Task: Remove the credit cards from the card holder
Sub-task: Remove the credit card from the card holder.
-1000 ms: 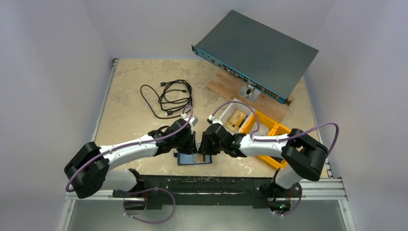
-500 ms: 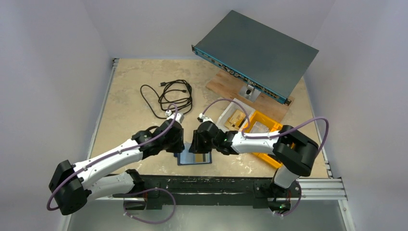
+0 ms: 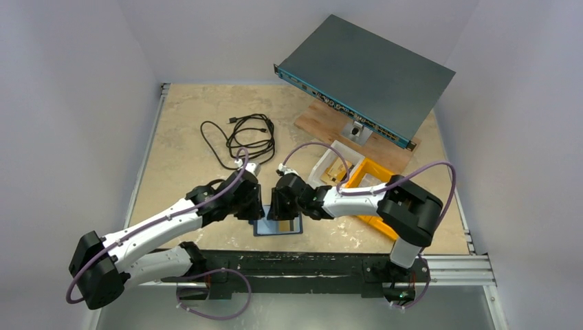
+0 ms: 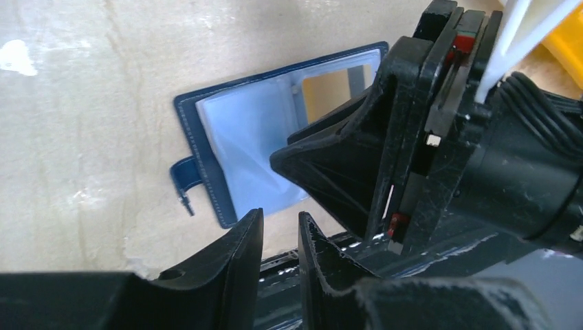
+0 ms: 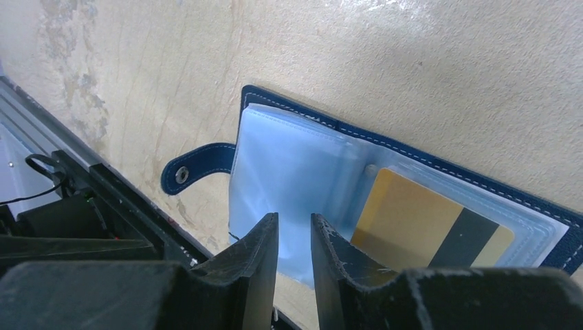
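While the card holder [image 3: 278, 226] lies opened flat on the tabletop [image 3: 185, 117], close to its near edge, both arms lean in over it from either side. Its navy cover faces down and the pale blue clear sleeves [image 5: 295, 172] face up. The snap tab [image 5: 196, 165] sticks out sideways, flat on the stone-patterned surface. A gold card with a dark stripe [image 5: 419, 220] sits tucked in a sleeve pocket on the half away from the tab.

The right claw [image 5: 294, 223] hangs over the sleeves, just beside the card's edge, its jaws a narrow slit apart with nothing between them. Whether its tips touch the plastic I cannot tell. The left claw [image 4: 278, 221] hovers just beside the holder on the tab side, clear of it, with its jaws likewise slightly apart and empty.

Farther back lie a coil of black cable [image 3: 244, 137] and a grey rack-mount unit [image 3: 364, 72] propped on a wooden board [image 3: 326, 124]. Yellow bins [image 3: 381, 184] and a clear tray [image 3: 328, 165] sit beside the right arm.
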You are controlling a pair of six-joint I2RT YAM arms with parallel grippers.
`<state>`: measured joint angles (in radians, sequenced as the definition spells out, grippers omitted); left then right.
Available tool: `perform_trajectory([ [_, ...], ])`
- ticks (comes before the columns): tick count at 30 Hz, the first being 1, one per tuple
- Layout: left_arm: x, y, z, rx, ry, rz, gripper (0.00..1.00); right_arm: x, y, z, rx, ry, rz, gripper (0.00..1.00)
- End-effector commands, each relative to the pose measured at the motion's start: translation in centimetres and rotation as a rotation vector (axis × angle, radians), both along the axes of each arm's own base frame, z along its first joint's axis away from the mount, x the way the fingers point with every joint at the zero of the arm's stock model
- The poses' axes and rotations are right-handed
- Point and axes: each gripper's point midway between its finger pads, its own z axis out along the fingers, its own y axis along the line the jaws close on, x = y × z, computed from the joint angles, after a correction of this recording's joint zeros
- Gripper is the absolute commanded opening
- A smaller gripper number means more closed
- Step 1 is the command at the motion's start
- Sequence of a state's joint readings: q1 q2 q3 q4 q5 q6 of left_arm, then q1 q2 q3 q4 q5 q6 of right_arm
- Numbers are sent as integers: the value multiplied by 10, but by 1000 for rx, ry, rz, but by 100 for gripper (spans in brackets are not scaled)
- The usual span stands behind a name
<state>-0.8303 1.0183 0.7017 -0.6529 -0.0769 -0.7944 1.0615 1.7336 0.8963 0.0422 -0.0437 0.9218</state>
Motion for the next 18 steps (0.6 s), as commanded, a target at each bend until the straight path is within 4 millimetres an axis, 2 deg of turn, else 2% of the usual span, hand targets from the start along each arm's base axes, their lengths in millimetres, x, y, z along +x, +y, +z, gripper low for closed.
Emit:
perform_trajectory([
  [1,10,-32,20,-161,22,1,25,5,3,38,69,-54,-20,25],
  [4,14,-41,18,-226,56,2,25,10,-8,48,51,-84,-66,25],
  [8,21,-55,17,-313,86,-14,25,13,-34,49,-13,-100,-145,27],
  [13,27,-59,-4,-375,150,-11,25,13,-61,38,-104,-90,-201,29],
  [18,30,-63,-22,-446,195,-32,27,10,-70,30,-149,-88,-193,33],
])
